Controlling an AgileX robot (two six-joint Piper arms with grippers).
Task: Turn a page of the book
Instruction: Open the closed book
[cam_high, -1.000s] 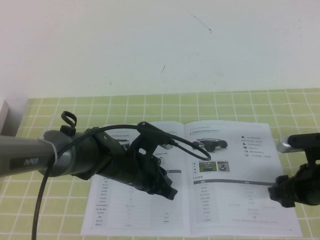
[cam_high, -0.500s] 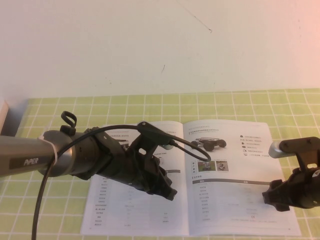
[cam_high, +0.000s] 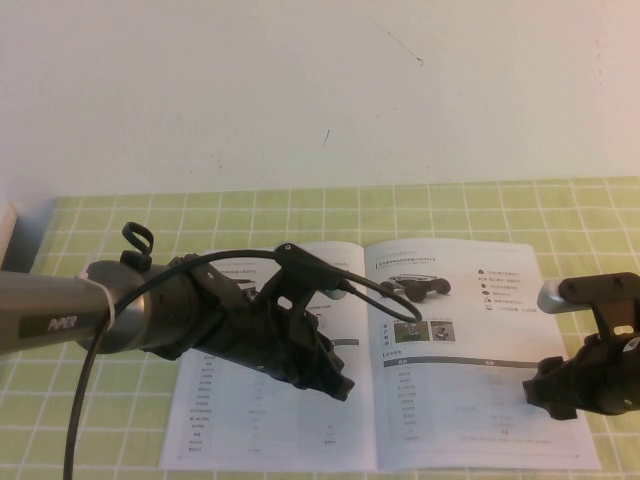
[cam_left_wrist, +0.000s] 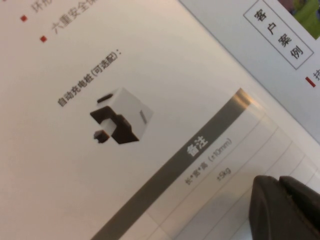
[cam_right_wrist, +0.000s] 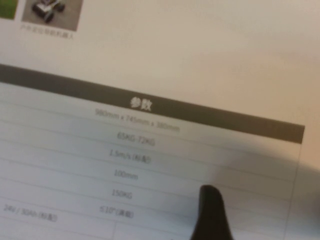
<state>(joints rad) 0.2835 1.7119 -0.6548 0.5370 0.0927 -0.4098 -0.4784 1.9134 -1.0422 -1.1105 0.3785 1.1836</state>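
Book (cam_high: 400, 350): thin white glossy booklet, lying open and flat on the table (cam_high: 480, 205), near its front edge and about midway between the side edges. The table is covered in a light green cloth with a white square grid; behind it stands a plain off-white wall (cam_high: 300, 90) with a few dark scuffs.

Page (cam_high: 470, 350): the right-hand leaf, smooth and slightly shiny, printed with small photos of wheeled vehicles, grey text and a table with a dark header bar. It lies flat.

Left gripper (cam_high: 338, 382): matte black, on a grey tubular arm with a looped black cable, low over the left-hand leaf close to the spine. In the left wrist view its two dark rounded fingertips (cam_left_wrist: 285, 210) sit closed together just above, or on, the paper beside a dark header bar; contact cannot be confirmed.

Right gripper (cam_high: 550, 392): black, blocky, at the outer edge of the page, toward the front right corner of the book. Jaws stand wide apart; only one dark tapered fingertip (cam_right_wrist: 210, 212) shows in the right wrist view, low over the table rows. Nothing is clamped.
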